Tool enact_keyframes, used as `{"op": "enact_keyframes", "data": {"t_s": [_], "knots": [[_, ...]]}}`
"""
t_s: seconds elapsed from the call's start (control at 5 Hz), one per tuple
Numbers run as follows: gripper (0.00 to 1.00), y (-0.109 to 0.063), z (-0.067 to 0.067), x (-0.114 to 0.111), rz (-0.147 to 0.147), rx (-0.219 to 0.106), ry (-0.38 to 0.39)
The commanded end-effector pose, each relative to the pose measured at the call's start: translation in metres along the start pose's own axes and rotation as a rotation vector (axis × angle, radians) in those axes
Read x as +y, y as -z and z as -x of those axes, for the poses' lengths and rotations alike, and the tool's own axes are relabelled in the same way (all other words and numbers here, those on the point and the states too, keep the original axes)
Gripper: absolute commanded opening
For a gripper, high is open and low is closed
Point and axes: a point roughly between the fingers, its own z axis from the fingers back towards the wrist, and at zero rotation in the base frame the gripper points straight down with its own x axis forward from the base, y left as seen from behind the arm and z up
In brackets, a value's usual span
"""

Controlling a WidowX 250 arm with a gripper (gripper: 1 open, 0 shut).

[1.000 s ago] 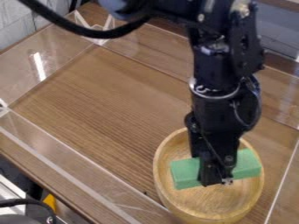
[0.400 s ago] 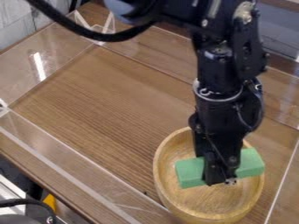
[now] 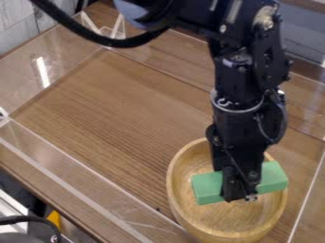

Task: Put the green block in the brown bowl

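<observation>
1. Green, flat, rectangular matte block (image 3: 207,188): clamped in the black metal-and-plastic pincer (image 3: 238,194), whose fingers are closed on its middle; one end juts out to each side of the tips.
2. Light tan, round wooden bowl with a thick rim (image 3: 178,211): directly beneath the pincer, its far side partly hidden behind the fingers.
3. Progress, judged: grasp done, carry essentially done. Block lies over the bowl's interior in this view. Contact with the bowl floor cannot be told; height above it is unclear.
4. Left to do, judged: lower a little if there is a gap, part the fingers, let the block settle, then lift away.
5. Edges: the bowl rim curves close around the pincer tips. The block's right-hand end in the view comes near the rim; clearance there is uncertain. A small shift toward the bowl's middle before release may help keep that end from catching.
6. Open room: bare bowl floor shows on the near side of the pincer. Beyond the rim, a wide stretch of brown wooden tabletop (image 3: 108,114) lies to the view's left of the pincer, offering room for withdrawal after an upward move.
</observation>
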Motion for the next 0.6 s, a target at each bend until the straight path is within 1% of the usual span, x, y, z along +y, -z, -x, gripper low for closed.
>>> {"op": "enact_keyframes", "data": {"t_s": [0.0, 0.4], "knots": [[0.0, -0.003, -0.005, 0.0018, -0.011, -0.027, 0.004], [0.0, -0.0001, -0.0041, 0.0029, -0.013, -0.031, 0.002]]}}
